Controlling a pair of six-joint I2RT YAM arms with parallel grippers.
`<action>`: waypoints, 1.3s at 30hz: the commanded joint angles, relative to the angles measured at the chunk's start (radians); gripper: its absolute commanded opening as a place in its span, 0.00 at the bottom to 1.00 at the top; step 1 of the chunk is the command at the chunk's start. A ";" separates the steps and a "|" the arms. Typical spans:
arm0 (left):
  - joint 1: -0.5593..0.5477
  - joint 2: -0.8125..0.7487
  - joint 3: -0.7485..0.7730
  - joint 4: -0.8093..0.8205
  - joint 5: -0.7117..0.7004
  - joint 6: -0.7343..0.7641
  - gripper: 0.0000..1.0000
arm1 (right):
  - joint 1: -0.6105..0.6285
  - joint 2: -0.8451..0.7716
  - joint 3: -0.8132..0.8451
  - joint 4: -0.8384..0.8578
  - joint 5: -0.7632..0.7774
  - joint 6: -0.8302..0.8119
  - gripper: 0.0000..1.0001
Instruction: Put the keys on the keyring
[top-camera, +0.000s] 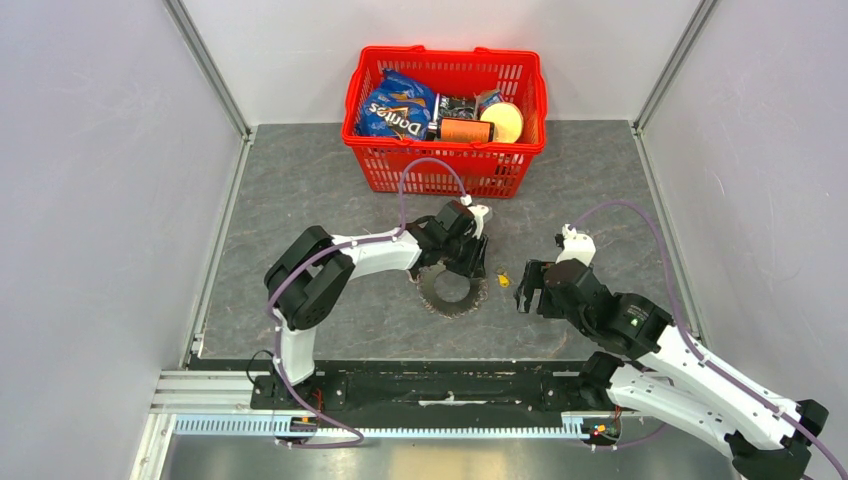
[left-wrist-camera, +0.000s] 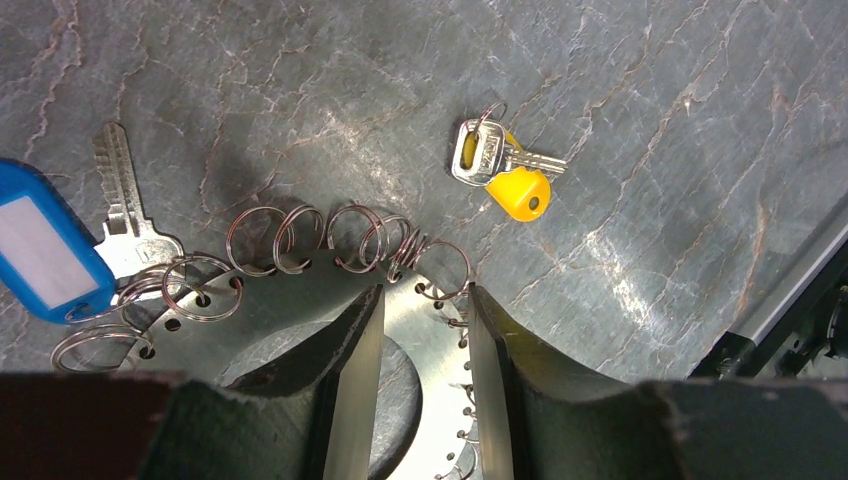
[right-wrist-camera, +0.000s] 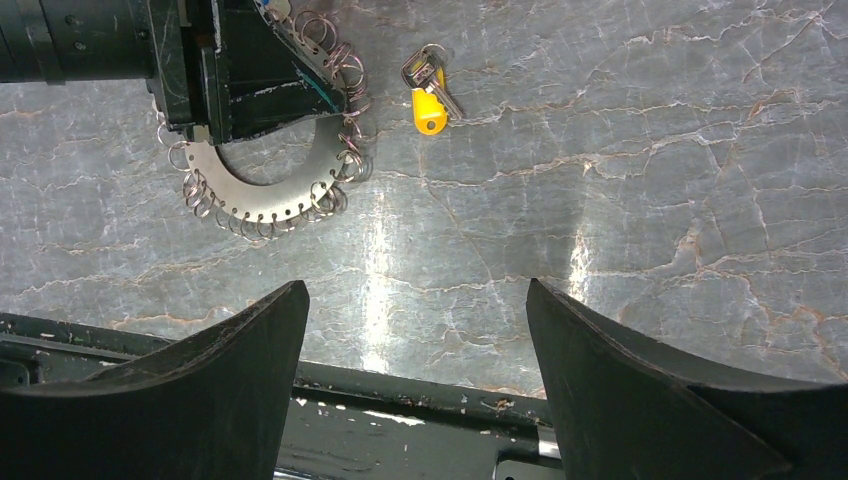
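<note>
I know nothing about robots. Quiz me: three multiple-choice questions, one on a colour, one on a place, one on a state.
1. What colour is the basket? A red; B green; C white.
2. Where is the yellow key? A in the basket; B on the table, apart from the metal ring; C held in the air.
3. The right gripper is: A open, empty; B shut on a key; C shut on the ring.
Answers: A, its walls are red; B, it lies on bare table; A, fingers wide apart, nothing between.

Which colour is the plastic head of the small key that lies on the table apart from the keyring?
Yellow. The key shows best in the left wrist view.
</note>
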 joint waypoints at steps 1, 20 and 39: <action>0.001 0.020 0.037 0.023 0.025 0.032 0.42 | -0.001 -0.003 -0.008 0.018 0.016 0.010 0.88; 0.002 0.063 0.077 0.019 0.026 0.036 0.41 | -0.001 -0.018 -0.014 0.023 0.016 0.007 0.88; 0.008 0.077 0.085 0.006 0.009 0.054 0.03 | -0.001 -0.020 -0.016 0.023 0.011 0.005 0.88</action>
